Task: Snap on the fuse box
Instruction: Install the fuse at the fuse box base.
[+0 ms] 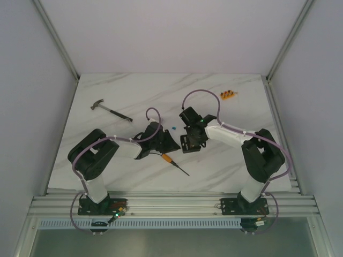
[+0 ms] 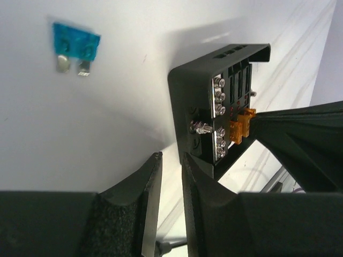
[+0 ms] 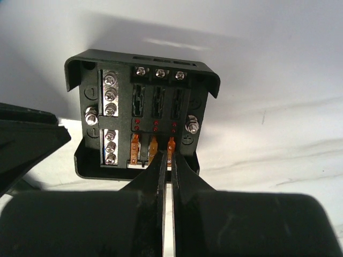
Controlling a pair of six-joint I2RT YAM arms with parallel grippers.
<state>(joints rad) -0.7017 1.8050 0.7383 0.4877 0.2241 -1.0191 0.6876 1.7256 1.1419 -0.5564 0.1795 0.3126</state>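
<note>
The fuse box (image 3: 107,128) is a black squarish box lying with its open face up, showing screws, dark slots and three orange fuses. My right gripper (image 3: 165,155) is shut, and its tips are closed on the right orange fuse. In the left wrist view the fuse box (image 2: 198,101) lies just beyond and to the right of my left gripper (image 2: 171,158). That gripper is shut to a thin slit with nothing in it. From above, the fuse box (image 1: 187,144) sits between the left gripper (image 1: 170,143) and the right gripper (image 1: 194,135).
A loose blue fuse (image 2: 75,48) lies on the marble table (image 1: 241,118) left of the box, and shows as the blue fuse (image 1: 176,128) from above. A hammer (image 1: 110,110) lies far left, an orange-handled screwdriver (image 1: 174,163) near the front, and a small orange block (image 1: 229,95) at the back right.
</note>
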